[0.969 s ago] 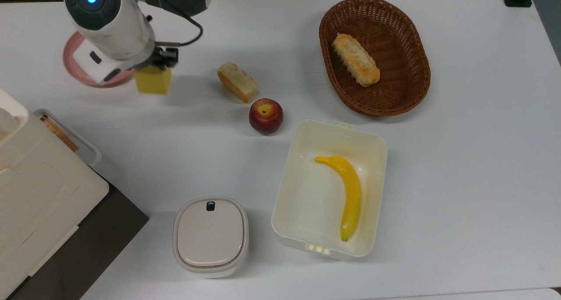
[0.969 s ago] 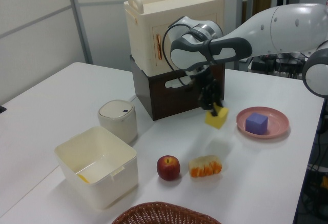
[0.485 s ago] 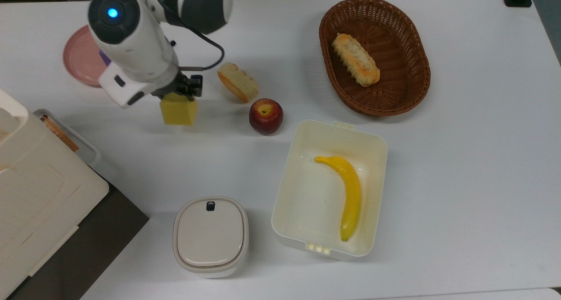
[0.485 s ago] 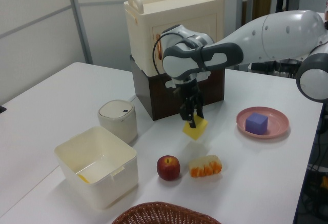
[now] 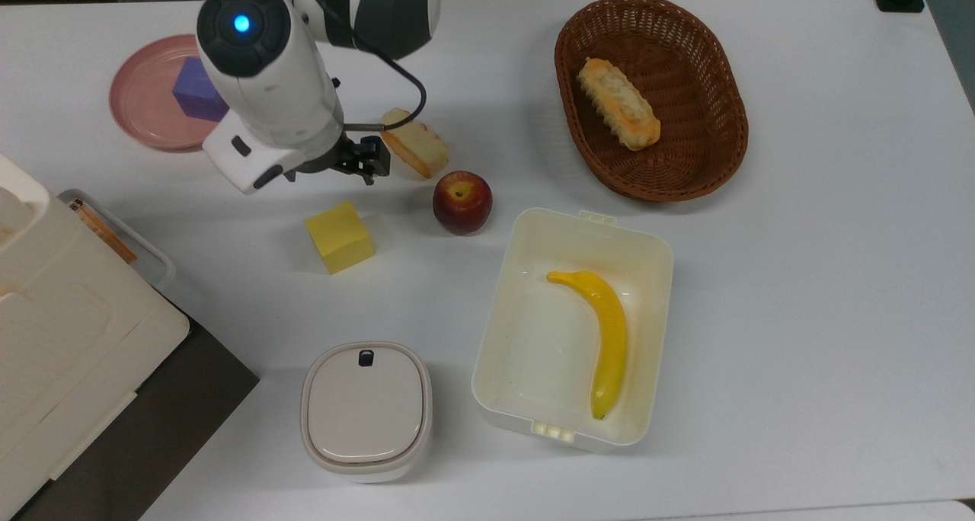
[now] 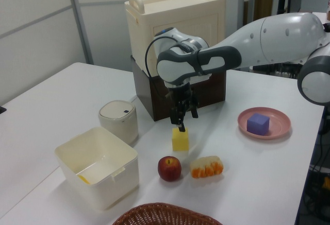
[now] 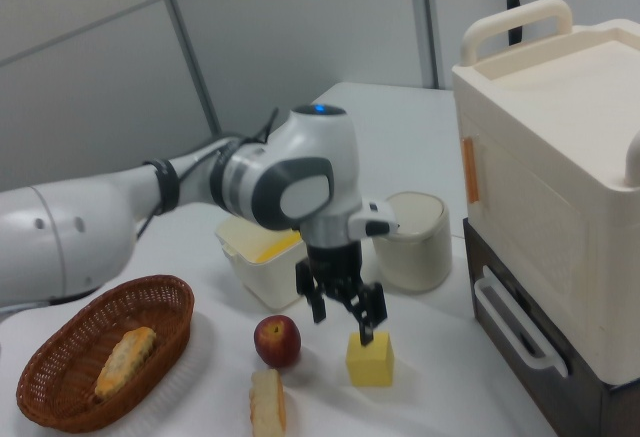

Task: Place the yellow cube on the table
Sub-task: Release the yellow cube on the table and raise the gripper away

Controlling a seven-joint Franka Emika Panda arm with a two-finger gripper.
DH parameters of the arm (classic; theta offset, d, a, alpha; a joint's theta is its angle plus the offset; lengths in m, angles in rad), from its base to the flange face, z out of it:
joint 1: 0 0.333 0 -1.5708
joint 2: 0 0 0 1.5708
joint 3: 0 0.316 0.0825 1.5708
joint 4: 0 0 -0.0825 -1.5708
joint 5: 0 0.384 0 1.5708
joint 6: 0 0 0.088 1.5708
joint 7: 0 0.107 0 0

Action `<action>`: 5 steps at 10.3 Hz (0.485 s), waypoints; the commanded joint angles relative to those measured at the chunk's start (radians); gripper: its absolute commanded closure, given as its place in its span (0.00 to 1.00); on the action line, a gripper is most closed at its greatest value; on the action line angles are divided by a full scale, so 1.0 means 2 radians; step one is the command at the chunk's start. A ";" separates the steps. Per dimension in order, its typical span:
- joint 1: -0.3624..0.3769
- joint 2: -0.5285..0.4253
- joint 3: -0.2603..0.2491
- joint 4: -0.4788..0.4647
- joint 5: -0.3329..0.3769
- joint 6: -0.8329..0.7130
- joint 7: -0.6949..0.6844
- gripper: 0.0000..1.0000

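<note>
The yellow cube rests flat on the white table, left of the apple in the top view. My gripper hangs just above the cube, open, with nothing between its fingers. In the left view the cube stands directly under the gripper, with a small gap between them. The right view shows the spread fingers of the gripper just above and to the left of the cube.
A pink plate holds a purple cube behind the arm. A bread slice and an apple lie beside the cube. A wicker basket, a white box with a banana, a lidded pot and a cream cabinet surround them.
The gripper carried the yellow cube away from the pink plate toward the apple, lowered it onto the table, let go and lifted slightly. The purple cube on the plate is now uncovered.
</note>
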 commanded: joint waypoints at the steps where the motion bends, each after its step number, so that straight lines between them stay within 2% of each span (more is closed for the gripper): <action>1: 0.007 -0.086 -0.001 -0.014 -0.001 0.002 0.004 0.00; 5: 0.017 -0.131 -0.001 -0.014 -0.014 -0.025 0.000 0.00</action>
